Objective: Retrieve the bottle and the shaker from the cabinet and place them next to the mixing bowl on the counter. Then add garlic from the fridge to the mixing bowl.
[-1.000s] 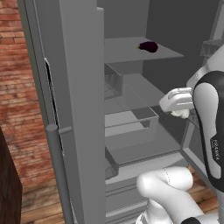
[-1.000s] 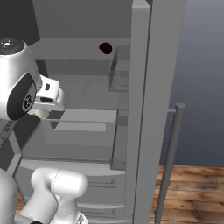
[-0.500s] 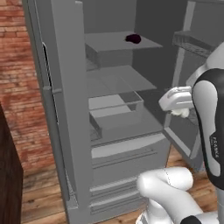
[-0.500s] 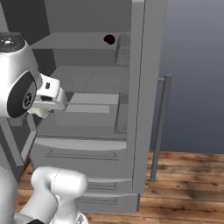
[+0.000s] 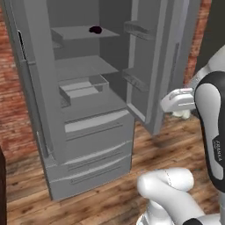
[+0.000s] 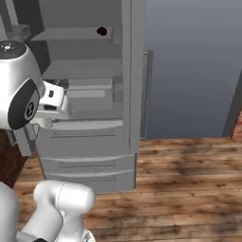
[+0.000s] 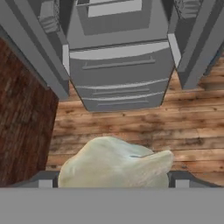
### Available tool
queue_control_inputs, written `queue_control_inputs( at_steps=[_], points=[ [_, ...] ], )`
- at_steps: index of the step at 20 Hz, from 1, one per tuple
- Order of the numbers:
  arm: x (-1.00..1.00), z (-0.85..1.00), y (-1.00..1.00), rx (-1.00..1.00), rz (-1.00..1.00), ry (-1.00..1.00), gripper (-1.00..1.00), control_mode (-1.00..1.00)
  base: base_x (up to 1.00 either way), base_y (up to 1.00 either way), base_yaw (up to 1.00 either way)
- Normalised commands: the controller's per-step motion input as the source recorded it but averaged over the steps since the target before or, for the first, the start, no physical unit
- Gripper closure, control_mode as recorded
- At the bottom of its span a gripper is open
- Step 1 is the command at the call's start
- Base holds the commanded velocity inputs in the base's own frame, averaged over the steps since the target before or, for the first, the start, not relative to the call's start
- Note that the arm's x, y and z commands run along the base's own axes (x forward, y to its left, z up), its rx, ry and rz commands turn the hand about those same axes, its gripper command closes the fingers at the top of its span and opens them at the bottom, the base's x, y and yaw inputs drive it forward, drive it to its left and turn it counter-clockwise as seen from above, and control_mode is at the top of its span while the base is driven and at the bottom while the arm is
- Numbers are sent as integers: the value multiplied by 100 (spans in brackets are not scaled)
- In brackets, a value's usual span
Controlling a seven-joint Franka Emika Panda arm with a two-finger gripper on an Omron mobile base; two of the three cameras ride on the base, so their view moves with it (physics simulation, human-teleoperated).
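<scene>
A glossy white robot arm [image 5: 206, 132] is seen, built from smooth, rounded links that are joined by dark grey to black bands. Small pale lettering is printed down one black band in the left base view, and a round dark joint cap with a small pale mark is set into a bulbous white link in the right base view. A boxy white hand [image 6: 53, 100] with small dark spots is carried at the end.

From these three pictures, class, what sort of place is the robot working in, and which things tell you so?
Most likely a home kitchen: a tall grey fridge stands open, showing shelves and drawer fronts, on a wooden plank floor beside a red brick wall.
</scene>
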Motion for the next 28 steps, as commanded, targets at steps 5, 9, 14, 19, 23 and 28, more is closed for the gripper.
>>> queue_control_inputs(
  at_steps=[5,9,14,19,23,28],
  points=[
    [0,0,0,0,0,0,100,100,-59,-30,-67],
    [0,0,0,0,0,0,100,100,-16,-42,-74],
    [0,0,0,0,0,0,100,100,35,-41,-68],
    [0,0,0,0,0,0,100,100,73,-11,-57],
    [0,0,0,0,0,0,100,100,100,0,-39],
    [0,0,0,0,0,0,100,100,100,11,-39]
  ],
)
